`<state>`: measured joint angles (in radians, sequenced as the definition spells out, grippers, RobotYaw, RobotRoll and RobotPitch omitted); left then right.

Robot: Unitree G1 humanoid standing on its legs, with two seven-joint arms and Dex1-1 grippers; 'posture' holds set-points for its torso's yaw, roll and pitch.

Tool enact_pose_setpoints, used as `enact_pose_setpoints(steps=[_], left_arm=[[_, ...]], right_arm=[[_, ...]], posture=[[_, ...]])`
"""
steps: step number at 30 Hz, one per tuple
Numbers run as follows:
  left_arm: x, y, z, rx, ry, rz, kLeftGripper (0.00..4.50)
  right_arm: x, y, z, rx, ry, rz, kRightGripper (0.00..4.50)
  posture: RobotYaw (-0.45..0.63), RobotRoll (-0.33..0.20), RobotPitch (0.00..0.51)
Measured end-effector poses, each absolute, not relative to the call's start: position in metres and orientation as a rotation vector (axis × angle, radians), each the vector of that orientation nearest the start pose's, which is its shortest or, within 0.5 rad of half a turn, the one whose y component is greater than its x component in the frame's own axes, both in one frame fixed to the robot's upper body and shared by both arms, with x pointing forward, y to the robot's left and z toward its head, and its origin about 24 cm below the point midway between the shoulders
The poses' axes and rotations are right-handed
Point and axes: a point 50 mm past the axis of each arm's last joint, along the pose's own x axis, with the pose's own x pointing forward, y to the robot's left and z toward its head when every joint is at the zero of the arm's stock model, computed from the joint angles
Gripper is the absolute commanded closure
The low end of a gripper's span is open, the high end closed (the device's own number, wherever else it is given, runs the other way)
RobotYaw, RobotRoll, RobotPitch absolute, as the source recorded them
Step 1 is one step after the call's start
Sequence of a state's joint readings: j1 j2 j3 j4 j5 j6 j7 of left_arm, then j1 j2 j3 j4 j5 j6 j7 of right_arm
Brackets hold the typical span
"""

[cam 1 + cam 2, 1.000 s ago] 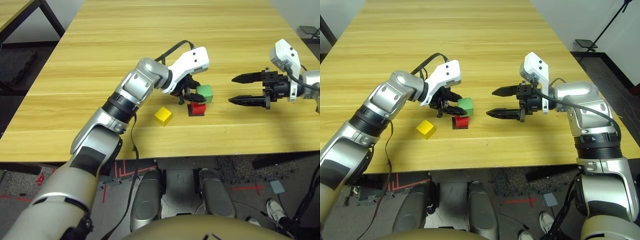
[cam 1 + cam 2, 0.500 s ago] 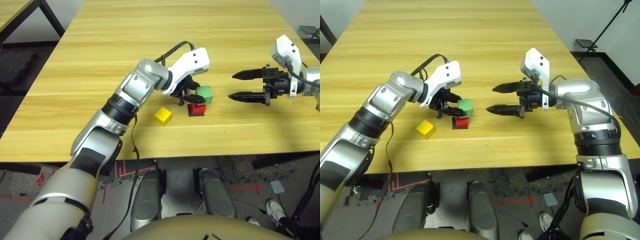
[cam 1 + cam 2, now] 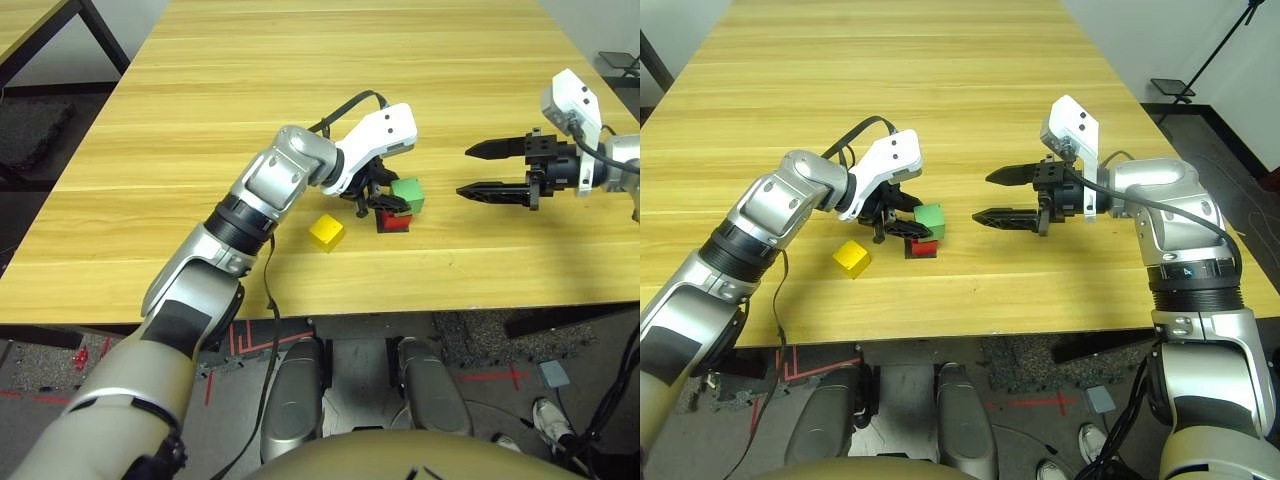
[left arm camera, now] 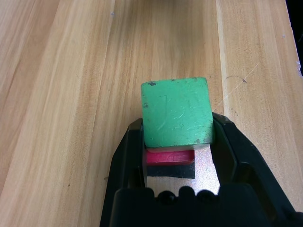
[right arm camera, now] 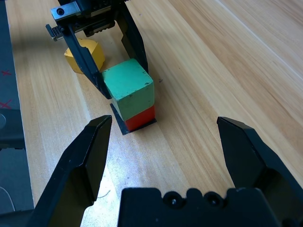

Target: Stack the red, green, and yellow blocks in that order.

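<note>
A: Item one, the green block?
B: Green block (image 4: pixel 176 113), one: clasped between both fingers of the left gripper (image 4: pixel 179 121), directly over the red block (image 5: pixel 141 118). Whether its weight rests there, I cannot tell.
A: Base?
B: Red block, one, on the black square patch (image 3: pixel 921 255).
A: Third piece?
B: Yellow block (image 3: pixel 326 232), one: loose on the table (image 3: pixel 470 275), left of the pair, unstacked.
A: Right gripper?
B: Right gripper (image 3: pixel 984 198), jaws spread, empty, off to the right.
A: Progress?
B: Green placement nearly complete, I judge; outstanding: its release, then yellow on top.
</note>
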<state>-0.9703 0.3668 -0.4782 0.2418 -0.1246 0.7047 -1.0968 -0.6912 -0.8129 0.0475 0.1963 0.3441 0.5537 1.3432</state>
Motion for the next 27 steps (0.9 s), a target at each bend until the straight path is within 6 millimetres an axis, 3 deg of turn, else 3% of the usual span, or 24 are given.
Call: enact_pose_setpoints(steps=[10,17,23,27], left_arm=[[0.335,0.061,0.169,0.558,0.416,-1.321,2.48],[0.336,0.066,0.162,0.561,0.425,-1.313,0.04],[0.331,0.068,0.172,0.545,0.406,-1.292,0.01],[0.316,0.084,0.199,0.478,0.409,-1.220,0.01]], right_arm=[[0.312,-0.226,0.200,-0.308,0.300,1.166,0.00],[0.313,-0.225,0.201,-0.299,0.296,1.166,0.00],[0.314,-0.224,0.203,-0.303,0.286,1.166,0.00],[0.317,-0.222,0.206,-0.303,0.272,1.169,0.00]], posture=[[0.21,-0.071,0.131],[0.23,-0.074,0.129],[0.25,-0.073,0.126],[0.27,-0.067,0.121]])
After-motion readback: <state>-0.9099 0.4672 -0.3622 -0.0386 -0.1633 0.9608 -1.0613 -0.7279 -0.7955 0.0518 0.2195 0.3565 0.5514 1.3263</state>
